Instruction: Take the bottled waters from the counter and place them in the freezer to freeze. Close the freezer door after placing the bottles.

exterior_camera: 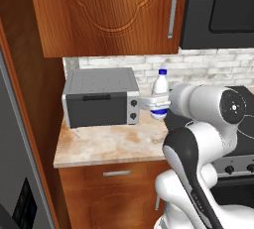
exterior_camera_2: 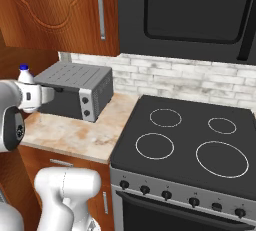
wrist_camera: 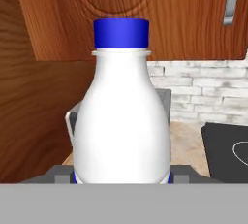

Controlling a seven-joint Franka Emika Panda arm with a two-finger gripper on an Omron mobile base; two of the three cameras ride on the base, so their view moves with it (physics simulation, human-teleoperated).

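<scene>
Bottle [exterior_camera: 159,90], white with a blue cap and blue label, stands upright in the end effector [exterior_camera: 158,108], which is clamped on its lower body and holds it in the air above the bench [exterior_camera: 106,143]. In the hand view the bottle [wrist_camera: 121,121] sits upright between the fingers, cap up. Just to its left in the left base view stands a grey toaster oven [exterior_camera: 101,96] on the bench, but the bottle hangs well in front of the oven. Behind runs a pale brick backsplash [exterior_camera: 208,67]; above hangs a carved wooden cabinet [exterior_camera: 109,12]. A black stovetop [exterior_camera_2: 187,142] with ring burners adjoins the bench on the right. A grey freezer door [exterior_camera: 15,183] edges the far left.
</scene>
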